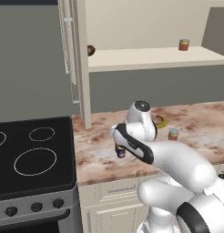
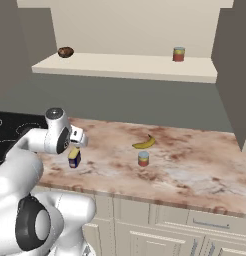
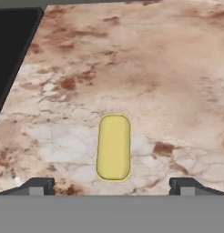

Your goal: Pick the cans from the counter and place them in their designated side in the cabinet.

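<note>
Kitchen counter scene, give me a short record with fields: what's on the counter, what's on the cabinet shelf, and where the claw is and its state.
counter: marbled pink-brown worktop
on counter: dark blue can with yellow label; short red-orange can with pale blue top; curved yellow banana
cabinet shelf: red can with yellowish label at right; dark brown round object at left
claw: open, above the dark blue can, nothing held

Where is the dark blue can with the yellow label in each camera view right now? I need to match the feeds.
Left base view: dark blue can at centre, on the counter, partly behind the arm.
Right base view: left of centre, just below the wrist.
Hand view: its yellow top sits low centre.
Shared landmark: the black stove top beside it.
</note>
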Motion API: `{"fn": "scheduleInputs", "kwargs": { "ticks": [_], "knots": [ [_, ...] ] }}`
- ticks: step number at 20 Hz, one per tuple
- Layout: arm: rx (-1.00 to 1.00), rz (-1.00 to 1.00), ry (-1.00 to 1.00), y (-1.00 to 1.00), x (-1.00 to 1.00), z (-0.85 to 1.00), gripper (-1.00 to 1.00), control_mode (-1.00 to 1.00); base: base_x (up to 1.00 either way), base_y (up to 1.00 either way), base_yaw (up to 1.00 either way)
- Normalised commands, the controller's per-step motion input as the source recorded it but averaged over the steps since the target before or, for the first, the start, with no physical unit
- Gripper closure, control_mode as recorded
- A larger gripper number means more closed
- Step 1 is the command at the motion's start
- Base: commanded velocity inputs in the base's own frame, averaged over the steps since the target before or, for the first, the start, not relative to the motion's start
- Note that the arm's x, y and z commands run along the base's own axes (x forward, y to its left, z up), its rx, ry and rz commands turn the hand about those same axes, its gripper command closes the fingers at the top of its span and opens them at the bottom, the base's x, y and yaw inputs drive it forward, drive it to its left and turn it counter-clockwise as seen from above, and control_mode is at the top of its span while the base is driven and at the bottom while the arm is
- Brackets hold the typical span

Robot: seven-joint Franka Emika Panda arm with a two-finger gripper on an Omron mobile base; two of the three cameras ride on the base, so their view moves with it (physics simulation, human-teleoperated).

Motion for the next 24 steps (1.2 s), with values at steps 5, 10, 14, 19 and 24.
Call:
{"fn": "scheduleInputs", "kwargs": {
  "ticks": [5, 10, 14, 19, 24],
  "knots": [
    [0.00, 0.00, 0.05, 0.05, 0.11, -0.21, -1.00, -1.00, 0.00, 0.00, 0.00],
    [0.00, 0.00, 0.06, 0.07, 0.12, -0.22, -1.00, -1.00, 0.00, 0.00, 0.00],
    [0.00, 0.00, 0.05, 0.03, 0.09, -0.20, -1.00, -1.00, 0.00, 0.00, 0.00],
    [0.00, 0.00, 0.04, 0.00, 0.04, -0.18, -1.00, -1.00, 0.00, 0.00, 0.00],
    [0.00, 0.00, 0.03, 0.00, 0.05, -0.17, -1.00, -1.00, 0.00, 0.00, 0.00]
  ]
}}
